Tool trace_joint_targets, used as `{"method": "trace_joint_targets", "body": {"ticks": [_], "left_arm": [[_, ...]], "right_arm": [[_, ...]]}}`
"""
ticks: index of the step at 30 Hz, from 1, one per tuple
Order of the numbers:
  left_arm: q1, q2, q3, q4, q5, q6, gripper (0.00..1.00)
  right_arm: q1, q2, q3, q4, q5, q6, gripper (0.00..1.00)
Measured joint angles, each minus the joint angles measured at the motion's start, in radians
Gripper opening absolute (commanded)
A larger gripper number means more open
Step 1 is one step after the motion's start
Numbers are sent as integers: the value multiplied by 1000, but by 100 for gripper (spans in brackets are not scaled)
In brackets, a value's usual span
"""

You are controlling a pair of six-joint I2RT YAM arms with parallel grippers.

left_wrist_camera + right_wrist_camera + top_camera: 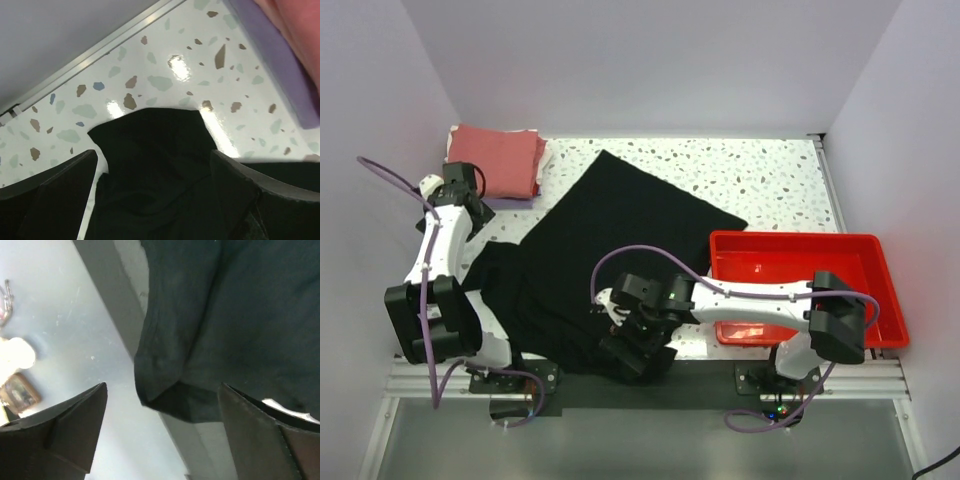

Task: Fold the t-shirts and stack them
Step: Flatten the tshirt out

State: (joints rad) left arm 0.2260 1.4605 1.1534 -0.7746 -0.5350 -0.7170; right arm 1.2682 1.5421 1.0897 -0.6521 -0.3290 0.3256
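Observation:
A large black t-shirt (620,250) lies spread across the middle of the table. Its near hem hangs over the front edge. My left gripper (475,210) is open at the shirt's left side. In the left wrist view (154,155) a black sleeve end (150,135) lies between the spread fingers. My right gripper (638,352) is open at the near edge. In the right wrist view (164,386) a folded black corner (170,375) hangs between its fingers, ungripped. A folded salmon-red shirt (498,160) tops a stack at the back left, with a lavender one (280,65) beneath.
A red plastic tray (800,250) stands at the right, close to my right arm. White walls close in the left, back and right sides. A metal rail (100,50) runs along the table's left edge. The speckled tabletop (760,180) shows at the back right.

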Motion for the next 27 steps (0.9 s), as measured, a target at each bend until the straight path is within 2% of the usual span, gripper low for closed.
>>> {"method": "trace_joint_targets", "body": {"ticks": [6,10,14,16,19,22,27], "left_arm": [[0,-144,-39,40,120,0,100],[-21,-285,-154,124,245,1,100],[-151,-417,-334,195,323,-20,100],[-251,-504,-466,253,373,-44,100],[-335,-640,-650,272,434,-92,100],[-349,-718,-759,271,450,-130,100],[-351,-680,-787,290,446,-156,100]], "right_arm": [[-20,14,146,-17,120,-33,99],[-88,-3,224,3,189,-37,99],[-268,13,280,31,218,-31,99],[-359,48,320,43,246,-32,99],[-465,148,412,54,284,-38,99],[-517,284,520,66,319,-61,99],[-531,535,716,43,350,-103,99]]}}
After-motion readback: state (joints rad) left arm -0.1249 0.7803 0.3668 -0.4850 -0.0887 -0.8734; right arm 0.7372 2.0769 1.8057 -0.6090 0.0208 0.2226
